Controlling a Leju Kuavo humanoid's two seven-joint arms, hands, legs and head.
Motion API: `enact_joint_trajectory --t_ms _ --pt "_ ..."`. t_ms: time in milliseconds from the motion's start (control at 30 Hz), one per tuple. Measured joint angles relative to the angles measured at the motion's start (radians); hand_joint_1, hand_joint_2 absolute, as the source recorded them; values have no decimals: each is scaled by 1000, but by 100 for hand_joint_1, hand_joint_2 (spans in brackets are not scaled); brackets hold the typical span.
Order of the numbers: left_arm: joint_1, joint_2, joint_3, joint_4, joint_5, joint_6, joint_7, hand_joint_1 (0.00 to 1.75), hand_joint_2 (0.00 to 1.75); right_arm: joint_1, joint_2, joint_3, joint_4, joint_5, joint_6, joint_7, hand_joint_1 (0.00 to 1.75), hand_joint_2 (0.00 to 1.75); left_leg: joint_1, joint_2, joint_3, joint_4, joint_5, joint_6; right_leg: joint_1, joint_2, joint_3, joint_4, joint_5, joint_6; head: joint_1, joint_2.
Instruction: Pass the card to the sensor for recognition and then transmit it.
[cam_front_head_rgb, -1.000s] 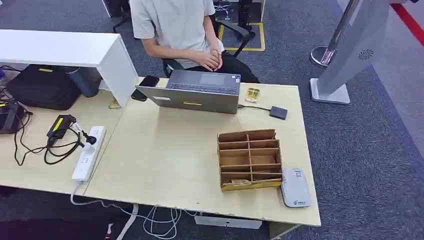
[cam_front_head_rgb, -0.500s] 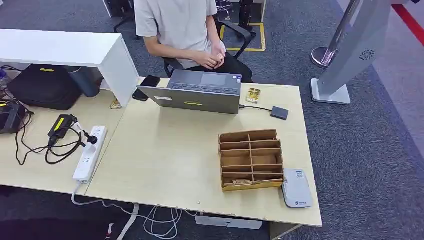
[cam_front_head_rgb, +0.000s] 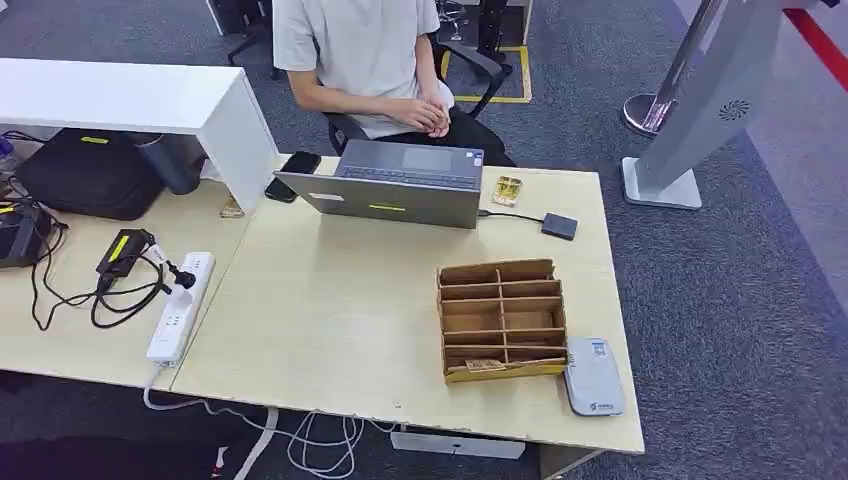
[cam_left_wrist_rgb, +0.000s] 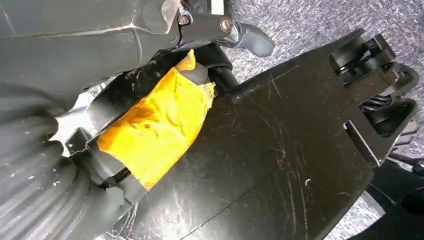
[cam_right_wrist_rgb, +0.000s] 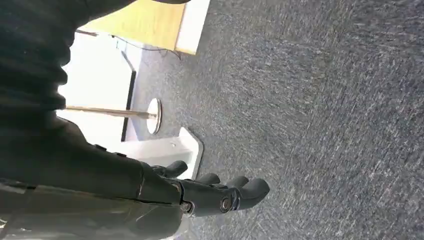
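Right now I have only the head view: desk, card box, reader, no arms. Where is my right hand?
Observer: The right hand hangs above the carpet, away from the desk.
Operator: Is it holding a card?
Observer: No. Its fingers are stretched out with nothing in them.
Operator: And the left?
Observer: The left hand has yellow tape wrapped on it. Most of its fingers are hidden, so I cannot tell whether it holds anything.
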Motion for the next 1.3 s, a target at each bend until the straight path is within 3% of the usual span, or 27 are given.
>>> enact_joint_trajectory --t_ms 1300 --pt "-8 -10 -45 16 4 10 0 0 175 -6 0 -18 8 1 -3 0 0 175 0 0 0 0 0 0 0 0 0 0 0 0 0 0"
